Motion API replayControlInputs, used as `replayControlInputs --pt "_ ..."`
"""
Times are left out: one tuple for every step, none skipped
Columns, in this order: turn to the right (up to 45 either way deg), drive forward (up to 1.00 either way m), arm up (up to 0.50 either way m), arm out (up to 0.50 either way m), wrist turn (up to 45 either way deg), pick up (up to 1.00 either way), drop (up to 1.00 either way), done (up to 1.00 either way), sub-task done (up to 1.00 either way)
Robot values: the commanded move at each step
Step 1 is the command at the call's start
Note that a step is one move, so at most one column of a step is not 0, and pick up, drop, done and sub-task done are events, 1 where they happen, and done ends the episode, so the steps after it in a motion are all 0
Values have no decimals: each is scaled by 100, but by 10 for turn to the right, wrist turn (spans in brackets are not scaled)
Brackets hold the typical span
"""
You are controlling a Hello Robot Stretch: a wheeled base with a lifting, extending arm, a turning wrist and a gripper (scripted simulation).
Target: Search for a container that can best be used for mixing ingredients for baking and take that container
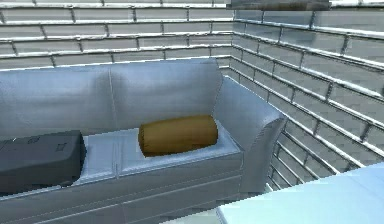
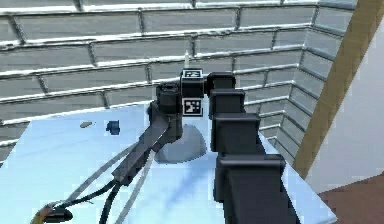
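**Claw by a grey thing on the pale blue surface**

Two white squares (image 2: 192, 100) sit at the far end of the arm (image 2: 240, 160). Their black marks are patterns, too small to read as writing. Left of them the claw (image 2: 135, 160) slants down toward the near left above the surface (image 2: 60, 160). A rounded grey thing (image 2: 185, 150) stands on the surface right behind the claw, just left of the arm. It cannot be told whether the claw holds anything or touches it. The shape is too vague to call it a mixing bowl for sure.

Farther left lie a blue blob (image 2: 113, 126) and a small brown blob (image 2: 87, 124). A grey brick wall (image 2: 80, 50) runs behind the surface, and a brown frame (image 2: 345, 80) stands at the right.

In the forward view a grey sofa (image 1: 150, 95) stands against the brick wall. A brown cushion (image 1: 178, 134) lies at its right end and a black case (image 1: 40, 160) at its left. The corner of the surface shows at the near right.
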Motion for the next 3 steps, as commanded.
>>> replayControlInputs --pt "0 0 0 0 450 0 0 0 0" --pt "0 0 0 0 450 0 0 0 0" --pt "0 0 0 0 180 0 0 0 0"
